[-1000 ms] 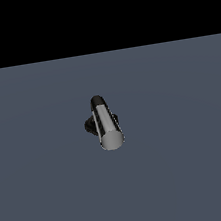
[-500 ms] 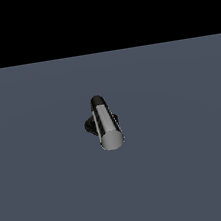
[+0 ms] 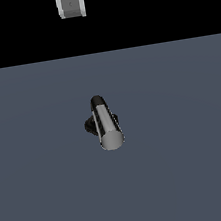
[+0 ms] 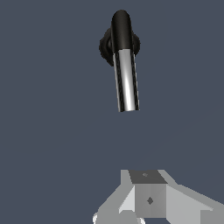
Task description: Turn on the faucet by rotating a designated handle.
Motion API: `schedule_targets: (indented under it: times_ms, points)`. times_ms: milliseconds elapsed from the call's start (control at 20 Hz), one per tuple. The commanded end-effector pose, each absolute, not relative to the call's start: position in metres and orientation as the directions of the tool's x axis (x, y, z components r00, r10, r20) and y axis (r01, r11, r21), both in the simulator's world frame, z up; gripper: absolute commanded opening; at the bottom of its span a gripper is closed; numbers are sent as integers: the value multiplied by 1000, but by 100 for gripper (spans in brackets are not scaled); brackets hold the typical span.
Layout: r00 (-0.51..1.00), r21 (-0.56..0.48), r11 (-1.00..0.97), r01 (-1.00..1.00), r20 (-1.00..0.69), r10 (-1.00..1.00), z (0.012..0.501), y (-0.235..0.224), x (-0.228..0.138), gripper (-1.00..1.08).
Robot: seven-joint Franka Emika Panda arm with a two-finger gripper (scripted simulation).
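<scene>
Right in the middle of the flat grey-blue floor (image 3: 193, 170) sits the faucet (image 3: 103, 123), a small black fixture whose round base peeps out on the exterior view's left of the bar. Its handle (image 3: 108, 125) is a silver-grey cylinder with a black elbow at the far end, lying level and pointing its open cut face toward the near side, a touch toward the exterior view's right. From the wrist view the same handle (image 4: 126, 81) shows as a long polished tube running out from the black stem over the disc. It looks rigid and metallic, so I would judge it stiff, smooth and rather slippery, and not something that will give under pressure. Being a lever on a pivot, it should swing most easily if pushed or gripped out near its free silver tip, well away from the black elbow, where the leverage is best; a hold close to the stem would likely fight the hinge. The gripper (image 3: 71, 5) hangs high at the far edge of the scene, well apart from the faucet and holding nothing. Only its white body and a hint of the fingers show, in either view, so I cannot tell how wide it stands. Nothing has been turned yet.
</scene>
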State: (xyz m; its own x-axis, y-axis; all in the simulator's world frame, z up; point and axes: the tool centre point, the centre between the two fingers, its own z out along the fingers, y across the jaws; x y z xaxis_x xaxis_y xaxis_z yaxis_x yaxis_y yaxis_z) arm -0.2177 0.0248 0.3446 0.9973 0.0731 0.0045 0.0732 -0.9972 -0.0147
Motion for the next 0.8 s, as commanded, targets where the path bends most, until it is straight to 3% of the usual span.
schedule_targets:
  times_ms: [0, 750]
  points:
    - [996, -13, -996, 90, 5, 90, 324, 27, -214, -100]
    - [984, -7, -984, 179, 3, 179, 211, 42, -191, -100]
